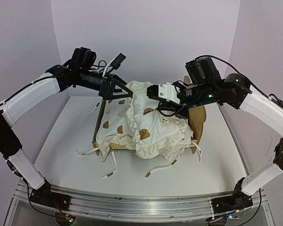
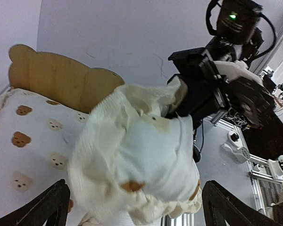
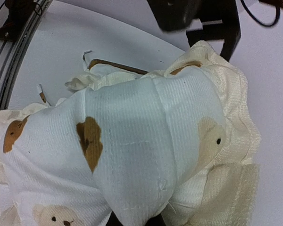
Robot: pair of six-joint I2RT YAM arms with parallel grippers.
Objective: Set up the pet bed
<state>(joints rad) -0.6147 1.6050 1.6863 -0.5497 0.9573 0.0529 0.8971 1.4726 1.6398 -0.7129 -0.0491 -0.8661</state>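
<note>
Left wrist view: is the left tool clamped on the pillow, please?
No, the left tool is open, its fingers spread wide on either side of the pillow.

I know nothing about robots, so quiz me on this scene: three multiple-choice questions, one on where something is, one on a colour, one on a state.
1. Where is the pillow?
A) lying on the floor
B) held by the right tool over the pet bed
C) inside a box

2. What colour are the darkest bears printed on the cushion?
A) brown
B) blue
C) green

3. How does the left tool stand?
A) shut on the pillow
B) shut on nothing
C) open, holding nothing

Answers:
1 B, the right tool pinches the pillow's face, with the bed below it.
2 A, the bear faces on the cream fabric are brown.
3 C, its jaws stand wide apart and grip nothing.
</note>
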